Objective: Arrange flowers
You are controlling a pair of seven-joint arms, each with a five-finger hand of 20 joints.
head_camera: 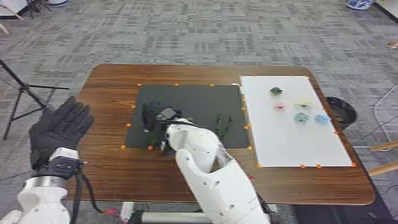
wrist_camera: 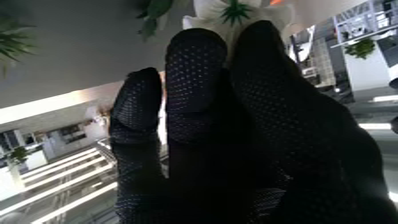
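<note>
My right hand (head_camera: 158, 116) is over the left part of the black mat (head_camera: 191, 94), its fingers extended. In the right wrist view, the fingers of my right hand (wrist_camera: 195, 95) are nearly straight, and a white flower (wrist_camera: 211, 11) with a green centre lies just beyond the fingertips. Green leaves (wrist_camera: 156, 15) are close by. Dark green stems (head_camera: 223, 121) lie on the mat, right of the hand. A white board (head_camera: 289, 142) bears a dark green piece (head_camera: 276, 90), a pink one (head_camera: 280, 106) and two bluish ones (head_camera: 301, 118). My left hand (head_camera: 62, 125) is open at the table's left.
Orange markers line the edges of the mat and board on the brown table (head_camera: 115, 170). A black bin (head_camera: 341, 111) stands off the table's right side. A tripod (head_camera: 25, 86) stands at the left. Cables run beside the left arm.
</note>
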